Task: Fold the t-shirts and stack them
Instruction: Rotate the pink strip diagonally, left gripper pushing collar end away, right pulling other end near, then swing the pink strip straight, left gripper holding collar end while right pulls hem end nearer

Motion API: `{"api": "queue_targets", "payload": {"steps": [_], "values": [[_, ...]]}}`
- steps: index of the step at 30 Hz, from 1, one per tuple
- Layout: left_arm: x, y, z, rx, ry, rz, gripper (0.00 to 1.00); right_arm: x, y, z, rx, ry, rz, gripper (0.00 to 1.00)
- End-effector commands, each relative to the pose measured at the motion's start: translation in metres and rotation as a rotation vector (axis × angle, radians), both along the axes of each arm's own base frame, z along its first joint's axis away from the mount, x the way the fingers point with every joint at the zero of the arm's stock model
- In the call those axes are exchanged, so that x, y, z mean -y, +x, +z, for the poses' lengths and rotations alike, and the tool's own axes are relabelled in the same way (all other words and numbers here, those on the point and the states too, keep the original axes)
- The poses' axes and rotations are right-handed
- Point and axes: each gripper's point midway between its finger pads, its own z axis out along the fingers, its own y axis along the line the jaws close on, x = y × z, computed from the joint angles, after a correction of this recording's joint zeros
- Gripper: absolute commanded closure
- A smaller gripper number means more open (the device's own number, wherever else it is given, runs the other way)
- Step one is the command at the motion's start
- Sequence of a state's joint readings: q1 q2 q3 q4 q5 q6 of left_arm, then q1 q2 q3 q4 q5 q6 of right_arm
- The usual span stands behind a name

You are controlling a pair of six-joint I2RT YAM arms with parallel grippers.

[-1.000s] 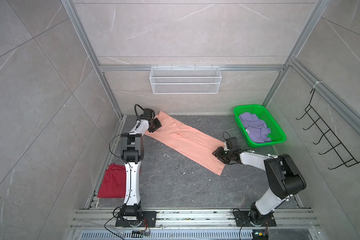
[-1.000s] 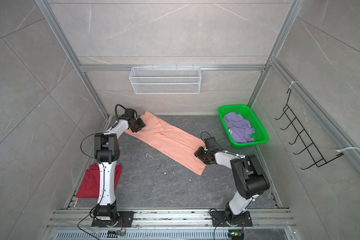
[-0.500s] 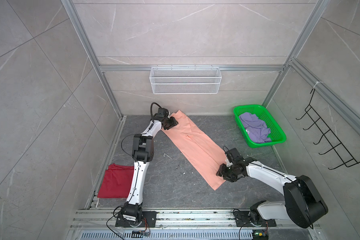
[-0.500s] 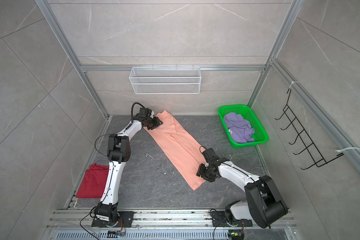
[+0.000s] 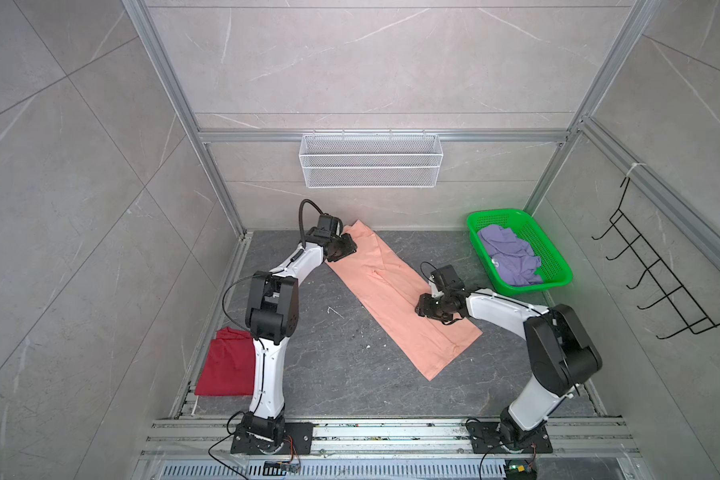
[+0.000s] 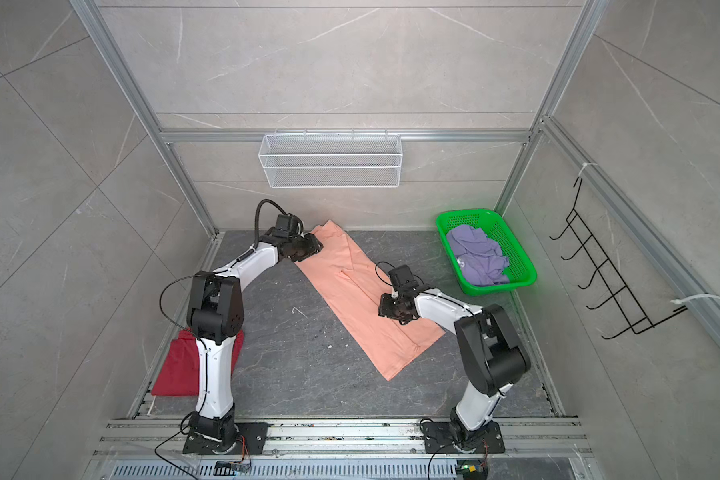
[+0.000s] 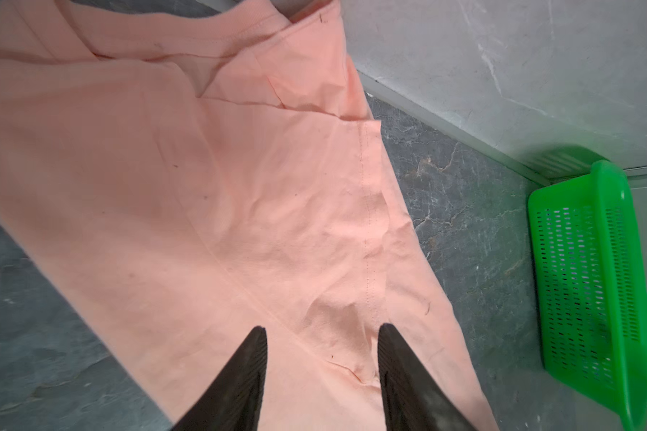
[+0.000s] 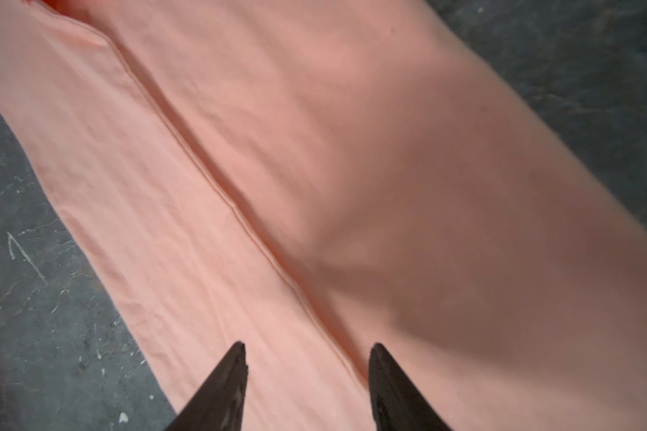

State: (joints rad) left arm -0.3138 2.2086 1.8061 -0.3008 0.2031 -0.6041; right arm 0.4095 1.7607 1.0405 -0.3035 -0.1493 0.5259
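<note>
A peach-orange t-shirt (image 5: 395,299) (image 6: 362,299) lies face down as a long folded strip, slanting from the back left to the front right of the dark floor. My left gripper (image 5: 341,249) (image 6: 312,247) hovers open over the collar end's left edge; in the left wrist view its fingers (image 7: 322,328) stand apart above the cloth (image 7: 202,186). My right gripper (image 5: 422,308) (image 6: 385,308) is open over the strip's middle, its fingers (image 8: 308,345) straddling a lengthwise fold (image 8: 352,149). A folded dark red t-shirt (image 5: 225,365) (image 6: 179,370) lies front left. A crumpled lavender t-shirt (image 5: 510,257) (image 6: 479,257) is in the basket.
The green perforated basket (image 5: 491,214) (image 6: 466,214) (image 7: 583,261) stands at the back right corner. A white wire shelf (image 5: 371,166) hangs on the back wall and a black hook rack (image 5: 657,282) on the right wall. Metal rails edge the floor.
The peach strip has swung from lying nearly across the floor to a steeper diagonal. My left gripper shifted right along the back; my right gripper went frontward, then came back to the strip's middle.
</note>
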Motion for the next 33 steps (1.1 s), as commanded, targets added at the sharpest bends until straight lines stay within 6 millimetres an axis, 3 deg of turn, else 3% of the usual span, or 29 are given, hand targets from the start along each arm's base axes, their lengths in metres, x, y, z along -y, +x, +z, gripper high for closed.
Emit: {"api": "queue_targets", "payload": {"steps": [1,7,9,12,16,20,24,27,33], "values": [[-0.005,0.007,-0.015,-0.018,0.017,0.065,0.49,-0.009,0.017,0.0,0.045,0.003,0.037,0.46],[-0.005,0.014,-0.04,-0.067,0.03,0.091,0.48,-0.004,-0.009,-0.03,-0.055,0.016,0.002,0.46],[-0.003,0.017,-0.06,-0.1,0.033,0.091,0.49,-0.003,-0.025,-0.042,-0.089,0.026,-0.001,0.46],[0.004,0.022,-0.07,-0.123,0.021,0.072,0.48,-0.001,-0.049,-0.059,-0.147,0.02,-0.006,0.47],[0.015,0.028,-0.082,-0.147,0.009,0.033,0.48,-0.018,-0.093,-0.073,-0.214,0.025,0.049,0.47],[0.044,0.029,-0.089,-0.158,-0.027,-0.046,0.48,-0.031,-0.143,-0.082,-0.266,0.003,0.11,0.47],[0.088,0.024,-0.085,-0.125,-0.077,-0.167,0.49,-0.035,-0.181,-0.086,-0.277,-0.069,0.169,0.47],[0.103,0.02,-0.086,-0.122,-0.067,-0.192,0.49,-0.027,-0.193,-0.091,-0.277,-0.133,0.178,0.46],[0.092,0.016,-0.096,-0.139,-0.019,-0.153,0.49,-0.025,-0.189,-0.086,-0.251,-0.155,0.18,0.47]]}}
